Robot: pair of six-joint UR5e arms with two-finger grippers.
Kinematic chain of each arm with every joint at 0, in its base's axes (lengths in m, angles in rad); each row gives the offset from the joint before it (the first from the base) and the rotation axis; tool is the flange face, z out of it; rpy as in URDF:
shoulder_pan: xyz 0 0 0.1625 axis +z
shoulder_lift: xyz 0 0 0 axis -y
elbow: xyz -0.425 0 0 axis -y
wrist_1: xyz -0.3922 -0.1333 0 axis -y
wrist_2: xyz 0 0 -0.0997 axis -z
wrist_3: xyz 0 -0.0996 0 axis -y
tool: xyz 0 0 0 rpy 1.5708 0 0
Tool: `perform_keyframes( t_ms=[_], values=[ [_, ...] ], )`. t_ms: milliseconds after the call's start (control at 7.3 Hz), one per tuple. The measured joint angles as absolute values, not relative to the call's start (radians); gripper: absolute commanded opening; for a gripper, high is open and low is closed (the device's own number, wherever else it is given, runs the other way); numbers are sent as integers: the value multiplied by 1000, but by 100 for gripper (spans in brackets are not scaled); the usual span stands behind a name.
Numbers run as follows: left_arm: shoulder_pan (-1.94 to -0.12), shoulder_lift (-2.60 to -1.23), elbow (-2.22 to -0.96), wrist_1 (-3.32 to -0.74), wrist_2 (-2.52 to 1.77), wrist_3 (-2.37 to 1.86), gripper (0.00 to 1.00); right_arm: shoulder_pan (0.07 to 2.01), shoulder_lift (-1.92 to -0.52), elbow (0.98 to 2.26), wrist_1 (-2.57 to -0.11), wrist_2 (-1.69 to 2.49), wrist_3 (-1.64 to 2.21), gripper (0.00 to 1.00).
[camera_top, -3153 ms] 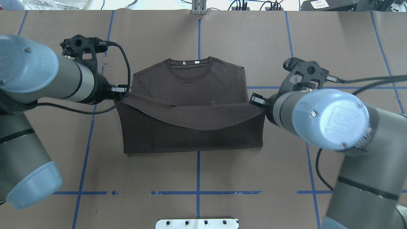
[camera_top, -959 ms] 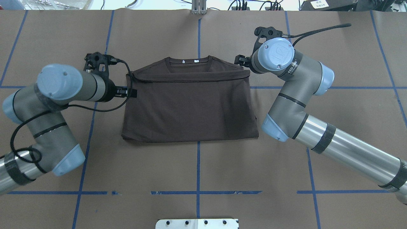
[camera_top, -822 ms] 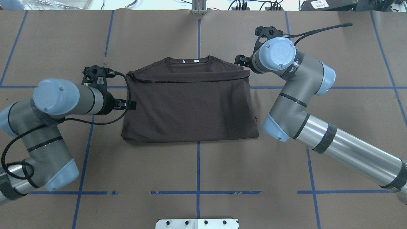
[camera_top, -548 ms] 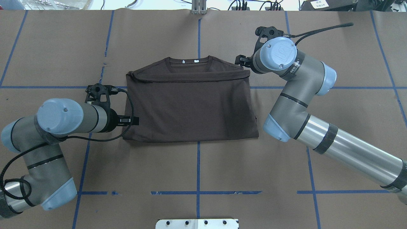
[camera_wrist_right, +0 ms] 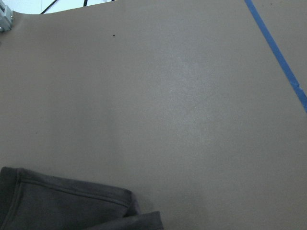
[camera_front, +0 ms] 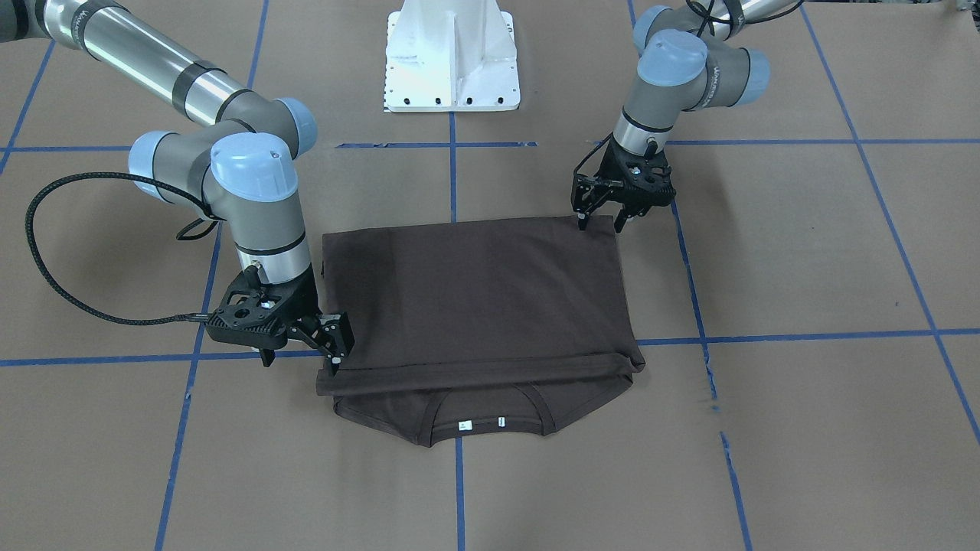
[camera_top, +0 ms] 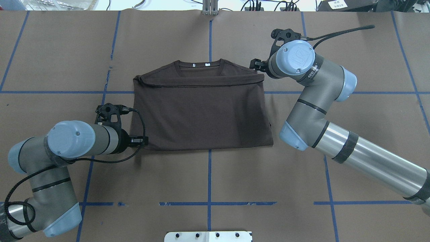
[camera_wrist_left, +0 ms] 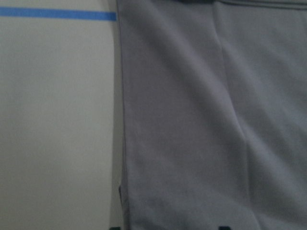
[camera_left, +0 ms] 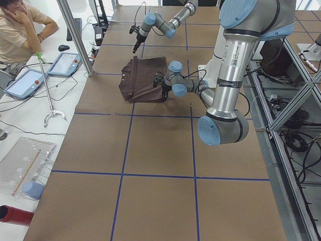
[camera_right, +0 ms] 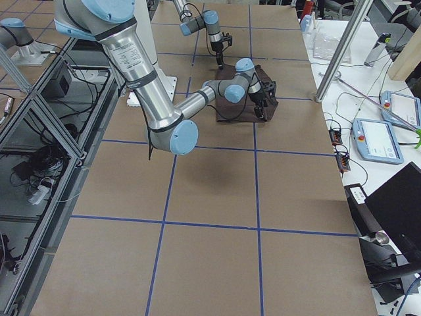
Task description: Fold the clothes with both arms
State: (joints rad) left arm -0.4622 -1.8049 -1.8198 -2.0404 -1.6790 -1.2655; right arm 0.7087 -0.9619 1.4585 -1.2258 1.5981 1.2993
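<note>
The dark brown T-shirt point(camera_top: 201, 111) lies folded on the table, its hem edge laid just below the collar point(camera_top: 200, 67) with its white tag. It also shows in the front-facing view point(camera_front: 475, 298). My left gripper point(camera_top: 145, 143) is open at the shirt's near left corner; in the front-facing view point(camera_front: 599, 223) its fingers straddle that corner. The left wrist view shows flat cloth point(camera_wrist_left: 201, 120). My right gripper point(camera_top: 252, 64) sits at the far right hem corner, apparently open point(camera_front: 337, 356). The right wrist view shows only a cloth corner point(camera_wrist_right: 67, 206) at lower left.
The table is covered in brown paper with blue tape lines point(camera_top: 209, 178). The white base plate point(camera_front: 452, 69) stands at the robot's side. An operator point(camera_left: 20, 25) sits beyond the far edge with tablets point(camera_left: 62, 64) and a metal pole point(camera_left: 75, 35).
The lifted hem has been laid down near the collar. My left gripper let go and moved back along the shirt's left edge to the near corner. The right arm has moved down and toward the collar.
</note>
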Motion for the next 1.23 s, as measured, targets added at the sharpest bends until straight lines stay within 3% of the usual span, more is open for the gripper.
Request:
perform_keyframes(
  t_ms=[822,1234],
  values=[
    [-465,-1795,-1822,-2036,-1680,-1242,0,709,-966,1460,-1227,1595,1299,100],
    [-631,-1815,-1719,-2041,-1678,-1032,0,709,-969,1460,-1226,1593,1300,100]
  ],
)
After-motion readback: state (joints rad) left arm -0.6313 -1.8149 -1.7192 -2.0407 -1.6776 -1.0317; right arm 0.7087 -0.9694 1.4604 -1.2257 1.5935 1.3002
